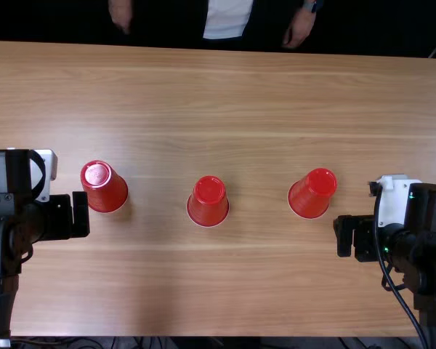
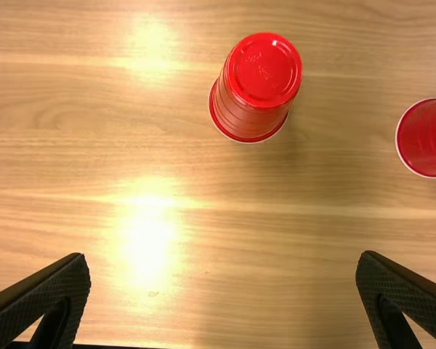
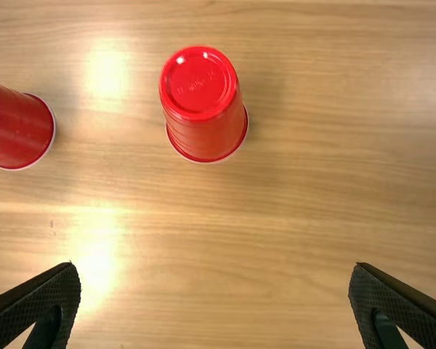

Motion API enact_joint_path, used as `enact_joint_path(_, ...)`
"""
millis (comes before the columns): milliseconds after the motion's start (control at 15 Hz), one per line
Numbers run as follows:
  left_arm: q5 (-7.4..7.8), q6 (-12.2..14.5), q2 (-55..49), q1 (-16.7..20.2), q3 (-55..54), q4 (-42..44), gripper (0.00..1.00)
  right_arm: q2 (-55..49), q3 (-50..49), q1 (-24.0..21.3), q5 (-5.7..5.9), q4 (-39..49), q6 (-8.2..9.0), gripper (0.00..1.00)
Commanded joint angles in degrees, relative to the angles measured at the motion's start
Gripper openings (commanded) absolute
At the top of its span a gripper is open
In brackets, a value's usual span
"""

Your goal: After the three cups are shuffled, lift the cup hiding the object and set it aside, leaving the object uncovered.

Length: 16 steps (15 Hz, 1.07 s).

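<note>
Three red cups stand upside down in a row across the middle of the table: the left cup (image 1: pixel 104 187), the middle cup (image 1: pixel 208 201) and the right cup (image 1: pixel 313 193). No ball shows. My left gripper (image 1: pixel 80 214) sits just left of the left cup, a little nearer the front edge, apart from it. Its wrist view has the left cup (image 2: pixel 256 87) ahead and the middle cup (image 2: pixel 425 138) at the edge, with the left gripper (image 2: pixel 221 305) open. My right gripper (image 1: pixel 344 235) is right of the right cup (image 3: pixel 202 104), not touching. The right gripper (image 3: pixel 214 309) is open, with the middle cup (image 3: pixel 14 131) off to the side.
The wooden table (image 1: pixel 218 94) has bare room behind the cups up to its far edge and in front of them toward the near edge. The gaps between neighbouring cups are about one cup wide or more.
</note>
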Motion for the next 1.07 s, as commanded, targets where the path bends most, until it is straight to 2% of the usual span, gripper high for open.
enact_joint_path(0,0.15,0.2,0.6,-0.4,1.8,0.6,1.00,0.9,1.7,0.7,-0.53,0.4,0.15,1.00)
enact_joint_path(133,0.36,0.1,5.4,-1.9,1.9,2.0,1.00,0.8,1.4,0.7,-0.53,0.9,0.47,1.00)
enact_joint_path(467,-0.27,0.2,14.2,-4.1,0.0,12.6,1.00,0.7,0.7,0.8,-0.53,0.9,0.68,1.00)
enact_joint_path(533,-0.59,0.1,16.4,-4.1,0.0,12.7,1.00,0.5,0.3,0.8,-0.53,0.9,0.68,1.00)
enact_joint_path(733,-2.81,-0.2,22.2,-5.0,0.1,14.1,1.00,0.1,-1.6,0.8,-0.53,0.9,0.78,1.00)
enact_joint_path(1000,-3.12,-0.4,28.4,-5.5,0.3,17.4,1.00,0.0,-3.4,0.9,-0.53,0.9,0.89,1.00)
